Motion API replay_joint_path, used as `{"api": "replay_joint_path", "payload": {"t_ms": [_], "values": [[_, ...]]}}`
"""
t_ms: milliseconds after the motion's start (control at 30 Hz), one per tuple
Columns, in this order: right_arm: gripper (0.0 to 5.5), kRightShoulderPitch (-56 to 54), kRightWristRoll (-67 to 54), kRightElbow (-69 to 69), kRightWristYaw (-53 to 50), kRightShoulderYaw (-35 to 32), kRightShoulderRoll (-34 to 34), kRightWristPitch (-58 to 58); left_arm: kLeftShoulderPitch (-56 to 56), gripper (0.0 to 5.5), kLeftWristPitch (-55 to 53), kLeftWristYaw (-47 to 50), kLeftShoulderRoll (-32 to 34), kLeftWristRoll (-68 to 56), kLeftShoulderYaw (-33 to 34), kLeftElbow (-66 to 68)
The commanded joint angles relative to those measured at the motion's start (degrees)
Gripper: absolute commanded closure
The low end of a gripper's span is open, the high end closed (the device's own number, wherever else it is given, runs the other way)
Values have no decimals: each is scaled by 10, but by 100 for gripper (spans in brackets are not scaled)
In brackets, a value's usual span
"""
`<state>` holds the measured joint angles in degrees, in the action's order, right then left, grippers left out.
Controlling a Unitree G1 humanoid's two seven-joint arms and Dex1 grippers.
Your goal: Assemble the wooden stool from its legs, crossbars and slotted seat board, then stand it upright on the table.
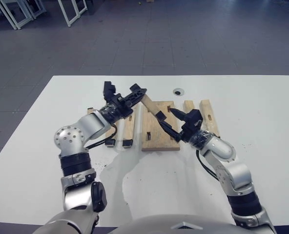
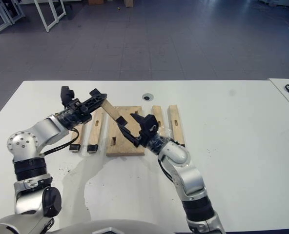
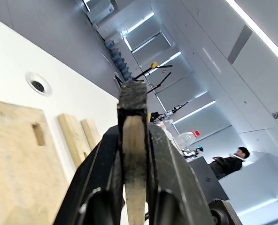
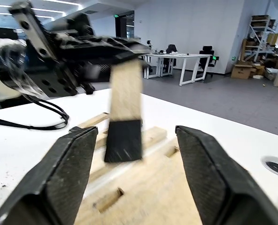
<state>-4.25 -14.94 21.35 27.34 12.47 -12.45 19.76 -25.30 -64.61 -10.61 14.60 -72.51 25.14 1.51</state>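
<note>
Left eye view: left claw (image 1: 137, 92) is clamping a tilted wooden crossbar (image 1: 151, 107) over the seat board (image 1: 159, 141), its black end hanging inside the wide-spread right claw (image 4: 135, 140).

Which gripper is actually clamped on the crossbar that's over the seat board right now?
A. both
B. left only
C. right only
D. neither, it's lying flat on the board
B. The left gripper has its fingers shut on the crossbar, holding it tilted above the seat board, while the right gripper is open, its fingers spread either side of the crossbar's black-capped end.
</note>
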Motion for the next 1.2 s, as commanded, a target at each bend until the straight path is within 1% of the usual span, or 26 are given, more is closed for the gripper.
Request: {"api": "replay_joint_path", "payload": {"t_ms": [33,67,133,200,267,333,467,600,800,933,1200], "values": [[167,72,4,56,-39,-61,-29,29,41,506,41,16,84,21,68,-85],[149,91,8,71,-51,-68,-31,36,47,506,63,24,97,47,72,-102],[147,137,32,112,-77,-48,-37,60,60,506,135,64,117,168,37,-126],[147,176,68,149,-101,-1,-42,80,58,506,190,116,94,257,-4,-132],[147,197,90,170,-124,30,-33,94,56,506,231,140,72,327,-52,-131],[147,200,101,174,-142,33,-23,105,57,506,282,148,67,416,-112,-109],[147,194,108,174,-151,33,-19,115,64,506,343,154,46,506,-153,-44],[147,187,108,170,-150,27,-19,116,68,506,387,133,24,544,-164,29],[147,180,106,161,-144,24,-21,115,65,506,426,116,0,556,-152,72],[147,178,107,156,-144,25,-20,114,52,506,437,110,-2,564,-149,83],[147,174,110,152,-143,27,-20,113,28,506,423,120,-10,566,-141,63]]}}
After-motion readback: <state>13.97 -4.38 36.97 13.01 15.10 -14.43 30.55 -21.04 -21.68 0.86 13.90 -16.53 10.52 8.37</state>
